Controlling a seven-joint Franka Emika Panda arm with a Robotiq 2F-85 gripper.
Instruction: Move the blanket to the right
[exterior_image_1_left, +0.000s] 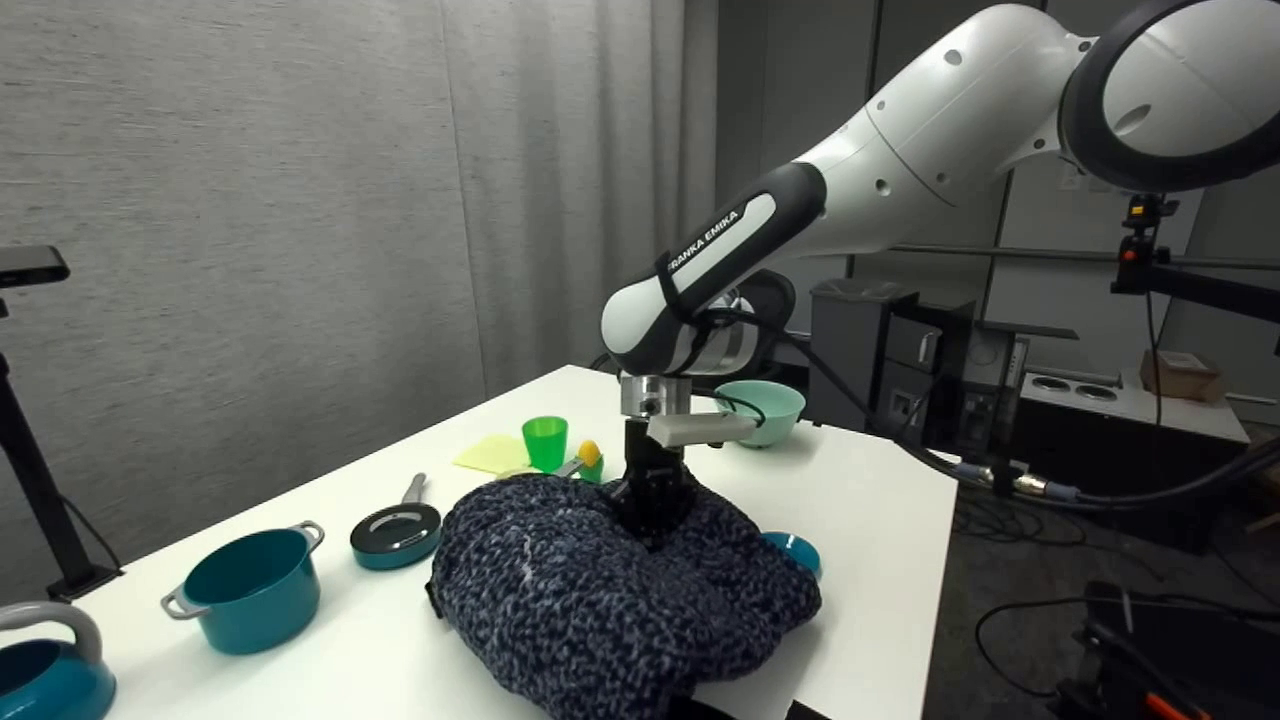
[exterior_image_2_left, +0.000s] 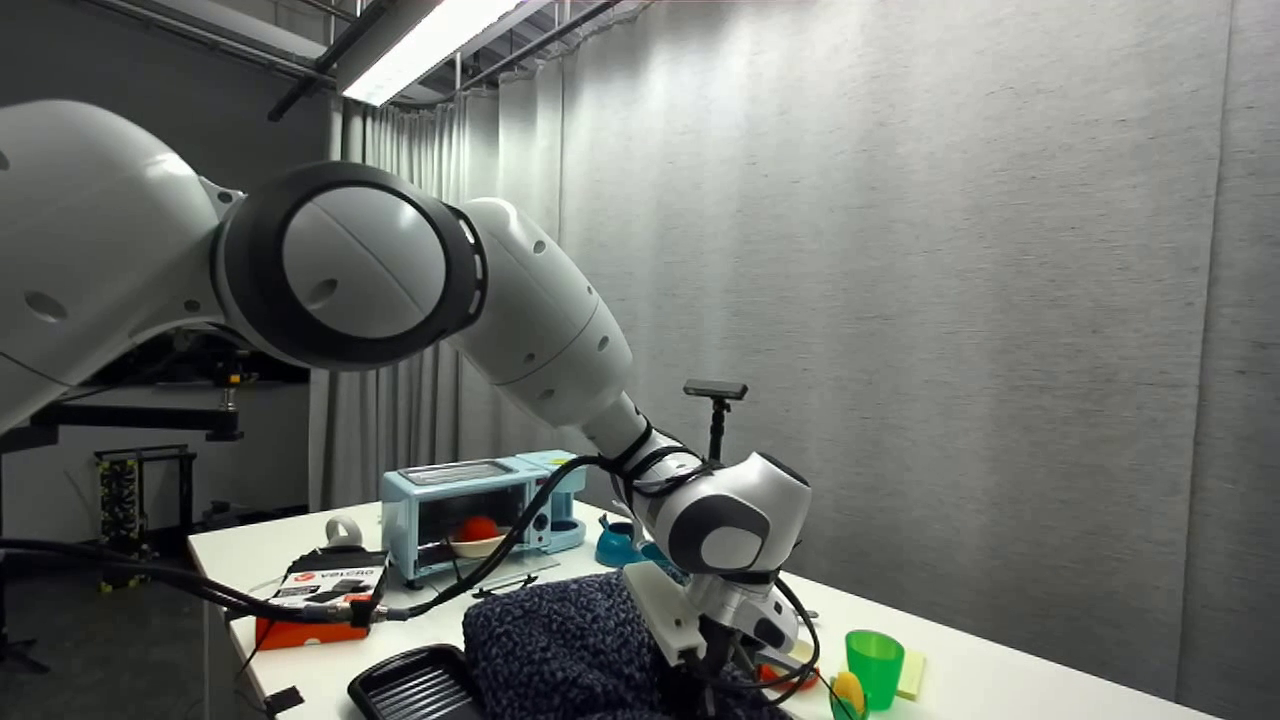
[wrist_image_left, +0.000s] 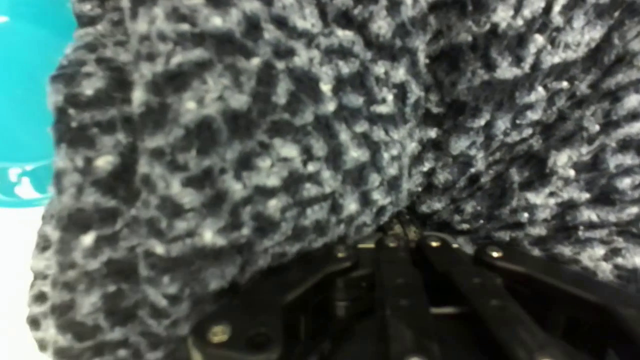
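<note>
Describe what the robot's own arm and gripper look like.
The Franka Emika Panda arm is white with rounded segments and black joint rings; a dark panel carries white FRANKA EMIKA lettering. Black cables with metallic connectors loop from it; a black strap wraps it. The black Robotiq gripper has jointed fingers with small metallic screws; a silver collar and pale boxy casing adjoin it.

grey curtain (exterior_image_2_left: 900, 270) | white table (exterior_image_1_left: 880, 520) | ceiling lamp (exterior_image_2_left: 435, 45) brightly lit | dark floor (exterior_image_2_left: 130, 650)

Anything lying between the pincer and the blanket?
Nothing shows between them: in the wrist view, the pincer meets the blanket directly, sunk among its folds.
</note>
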